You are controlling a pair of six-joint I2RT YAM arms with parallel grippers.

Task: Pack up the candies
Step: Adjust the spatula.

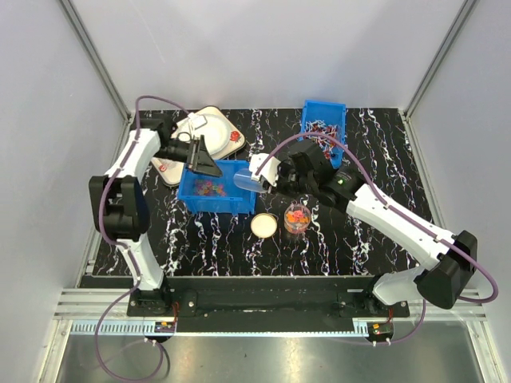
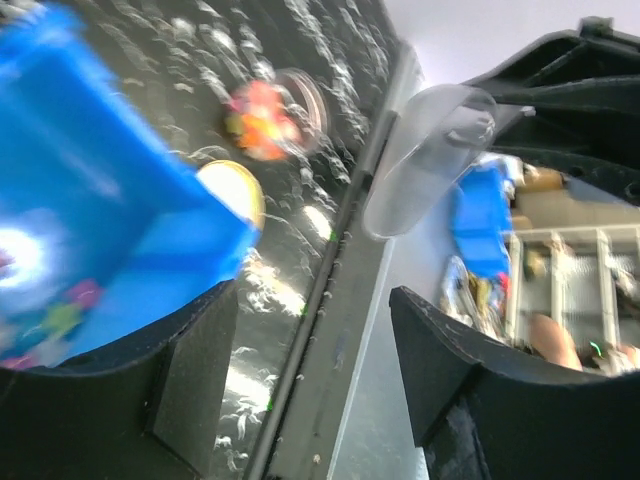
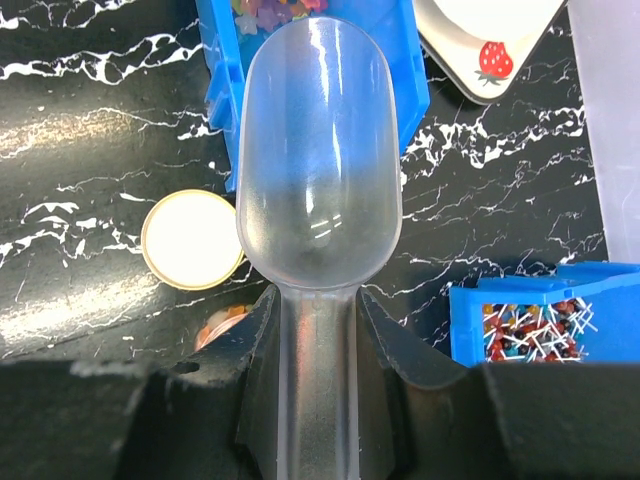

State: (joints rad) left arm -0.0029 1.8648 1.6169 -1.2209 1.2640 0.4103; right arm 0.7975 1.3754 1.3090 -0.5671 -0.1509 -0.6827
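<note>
On the tabletop (image 1: 383,144) in the top view, the candies (image 1: 209,188) are lying as tiny pink, yellow and orange beads on the floor of a blue bin (image 1: 219,209). More of them are filling a clear cup (image 1: 297,217) just right of a round lid (image 1: 264,225). The right hand (image 1: 263,177) is gripping a clear scoop (image 1: 246,182). Its long axis is running left to right, and its bowl is pointing left over the bin's right end. The left hand (image 1: 201,158) is hovering at the bin's far edge. Open tabletop is showing in front of the cup and to its right.

In the left wrist view, the left hand (image 2: 315,350) is standing open, with the tabletop's edge showing between its fingers (image 2: 190,370). The candies (image 2: 60,320) are blurring into coloured specks inside the bin (image 2: 120,200).

In the right wrist view, the right hand (image 3: 318,330) is clamping the scoop (image 3: 318,150) by its handle. The empty bowl is pointing straight up the frame and overlapping the bin's (image 3: 415,80) near wall. The candies (image 3: 275,10) are showing just past its tip. A second bin (image 3: 470,300) of wrapped sweets (image 3: 530,330) is sitting to the right, well apart.
</note>
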